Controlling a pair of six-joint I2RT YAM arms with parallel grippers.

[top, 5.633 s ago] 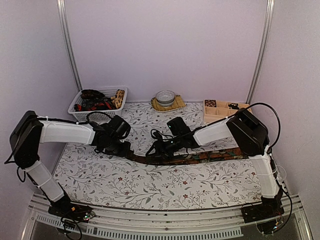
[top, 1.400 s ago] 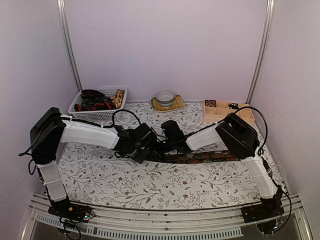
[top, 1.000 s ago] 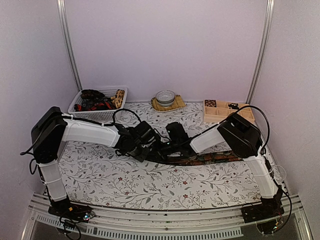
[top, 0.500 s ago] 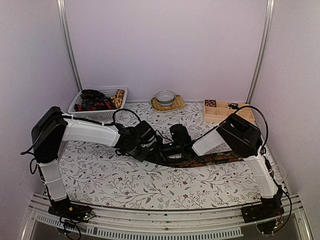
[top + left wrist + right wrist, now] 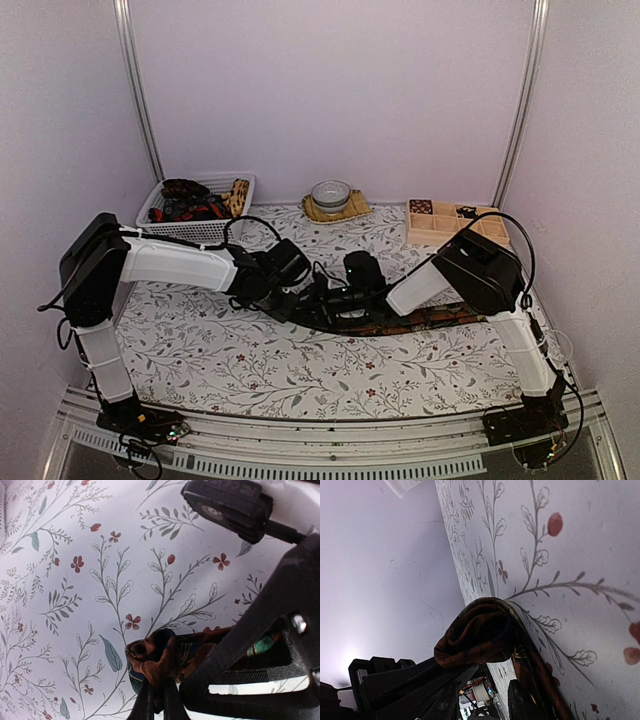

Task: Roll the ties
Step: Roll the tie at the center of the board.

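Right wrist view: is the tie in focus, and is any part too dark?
Right wrist view: the tie is sharp, the bottom of the frame is too dark for detail, and a pale glow sits at lower left. Left wrist view: evenly lit, folds clear.

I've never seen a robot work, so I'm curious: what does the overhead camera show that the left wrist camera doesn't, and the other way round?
Only overhead: the white basket of ties, the bowl, the wooden box, both whole arms. Only left wrist: the left gripper pinching the tie at its folded end, close up. Both: the tie and the floral cloth.
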